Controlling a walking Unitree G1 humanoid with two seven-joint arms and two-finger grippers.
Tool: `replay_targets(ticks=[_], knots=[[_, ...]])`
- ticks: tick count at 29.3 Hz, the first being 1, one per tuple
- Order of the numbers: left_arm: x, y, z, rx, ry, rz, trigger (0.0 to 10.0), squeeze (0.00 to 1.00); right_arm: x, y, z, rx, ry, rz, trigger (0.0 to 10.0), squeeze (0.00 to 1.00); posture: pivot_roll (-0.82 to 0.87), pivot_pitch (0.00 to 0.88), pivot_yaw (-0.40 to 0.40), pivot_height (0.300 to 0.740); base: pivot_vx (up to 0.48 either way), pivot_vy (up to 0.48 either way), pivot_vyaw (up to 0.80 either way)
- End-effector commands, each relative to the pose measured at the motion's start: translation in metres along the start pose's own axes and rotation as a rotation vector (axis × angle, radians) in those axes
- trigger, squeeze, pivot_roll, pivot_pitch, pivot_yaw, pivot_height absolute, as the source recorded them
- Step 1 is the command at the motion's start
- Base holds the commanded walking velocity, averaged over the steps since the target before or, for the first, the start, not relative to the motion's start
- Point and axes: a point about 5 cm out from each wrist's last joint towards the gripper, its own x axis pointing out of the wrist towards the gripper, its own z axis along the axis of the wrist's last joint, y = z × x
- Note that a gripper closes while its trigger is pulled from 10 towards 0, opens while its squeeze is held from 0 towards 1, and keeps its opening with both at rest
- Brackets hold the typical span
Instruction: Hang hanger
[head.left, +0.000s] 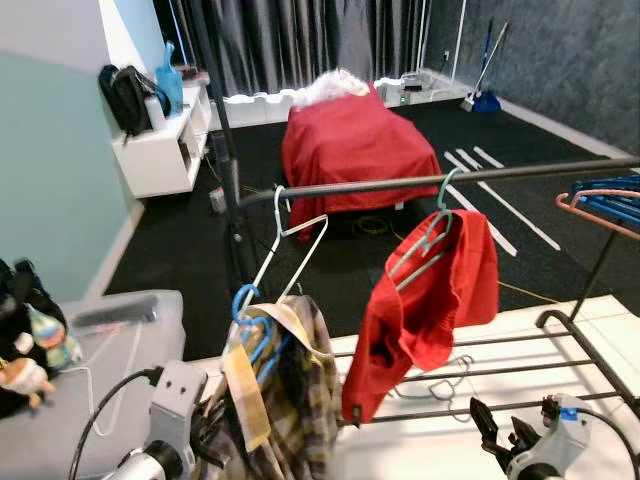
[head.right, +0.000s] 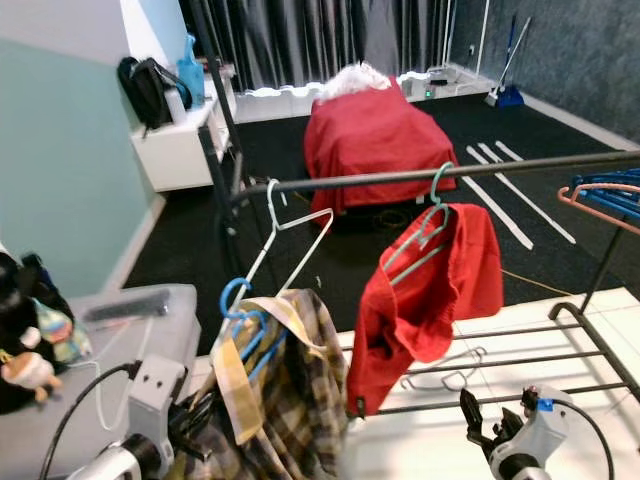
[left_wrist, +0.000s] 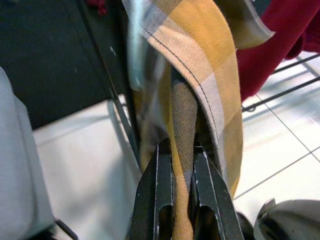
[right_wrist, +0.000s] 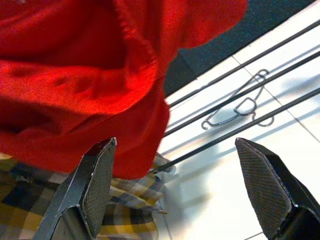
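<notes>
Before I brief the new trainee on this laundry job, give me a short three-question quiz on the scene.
1. True or false: the red garment hangs from the rail on a green hanger.
2. What does the left hand grip? A) plaid shirt B) red garment C) white hanger
3. Fill in: the right hand is ____.

Key: 1 true; 2 A; 3 open

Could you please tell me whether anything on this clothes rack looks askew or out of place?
Yes: the red garment hangs lopsided from its green hanger, bunched to one side. The plaid shirt, pinched by the left gripper, droops off its blue hanger.
</notes>
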Motion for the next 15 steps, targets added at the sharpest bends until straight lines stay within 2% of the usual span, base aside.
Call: replay_targets(ticks=[1, 4, 11, 15], knots=[[0.003, 0.004, 0.005, -0.012, -0.048, 0.016, 10.0, 0.00, 0.001, 0.002, 0.000, 0.007, 0.005, 0.004, 10.0, 0.00, -0.18, 0.000, 0.048, 0.740, 0.000, -0.480, 0.00], [0.004, 0.010, -0.001, -0.025, -0.025, 0.044, 10.0, 0.00, 0.001, 0.002, 0.000, 0.007, 0.005, 0.004, 10.0, 0.00, -0.18, 0.000, 0.048, 0.740, 0.000, -0.480, 0.00], [0.006, 0.013, -0.017, -0.068, 0.023, 0.066, 10.0, 0.00, 0.001, 0.002, -0.001, 0.007, 0.005, 0.004, 10.0, 0.00, -0.19, 0.000, 0.049, 0.740, 0.000, -0.480, 0.00], [0.003, 0.014, -0.030, -0.111, 0.056, 0.092, 10.0, 0.00, 0.001, 0.002, -0.001, 0.005, 0.004, 0.004, 10.0, 0.00, -0.19, 0.000, 0.047, 0.740, 0.000, 0.000, 0.00]])
